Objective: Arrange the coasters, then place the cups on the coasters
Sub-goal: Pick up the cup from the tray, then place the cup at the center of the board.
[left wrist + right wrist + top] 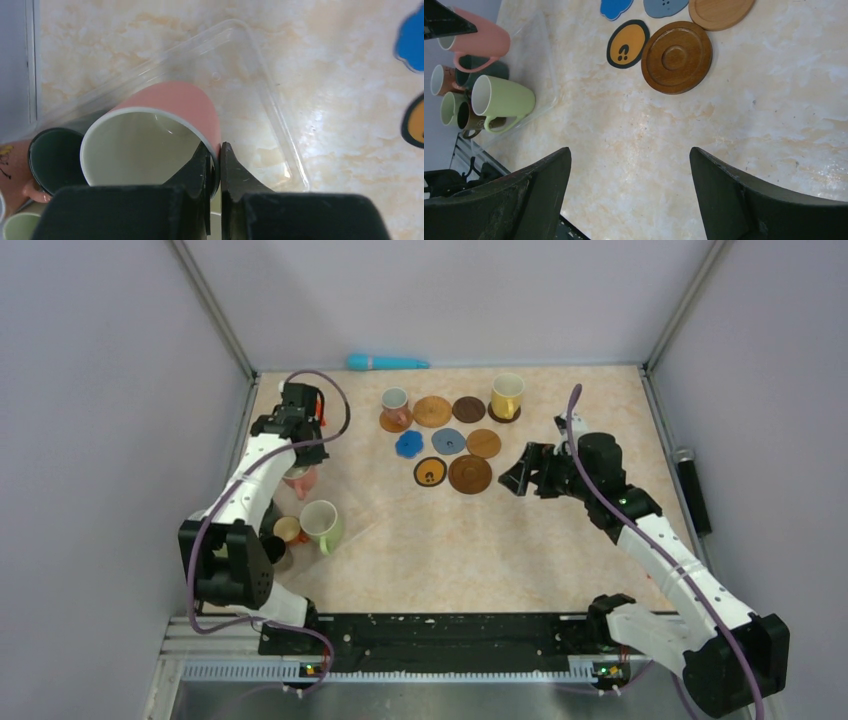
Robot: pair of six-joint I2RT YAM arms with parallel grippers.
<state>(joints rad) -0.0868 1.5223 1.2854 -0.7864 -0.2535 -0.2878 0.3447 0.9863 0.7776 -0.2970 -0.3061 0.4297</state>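
Our left tool (215,160) is pinched tight on the rim of the pink cup (175,102), with one finger inside the mouth and one outside on the pink wall. The cup hangs above the clear tray (270,100), toward its far end, and its bottom is off the tray floor. Other cups crowd the near end of the tray, a dark cup (52,160) just beside it and a green cup (504,100) a bit nearer to us. We think the job now is to lift this cup out. We should go on straight up first, so it clears the tray wall and does not bump the cups next to it. We hold only one thin wall, so the cup could swing or slip, and slow moves seem best. Then we carry it to the right of the tray, where the coasters (447,440) lie on the table (430,550), and set it flat in the middle of a bare one. Our right tool (629,152) hangs with its fingers wide apart and nothing in them, far to the right of the tray. The cup's long line runs from bottom to mouth, nearly up and down and tipped a little. Its mouth points up at our left tool, and its handle points toward the near end of the tray.
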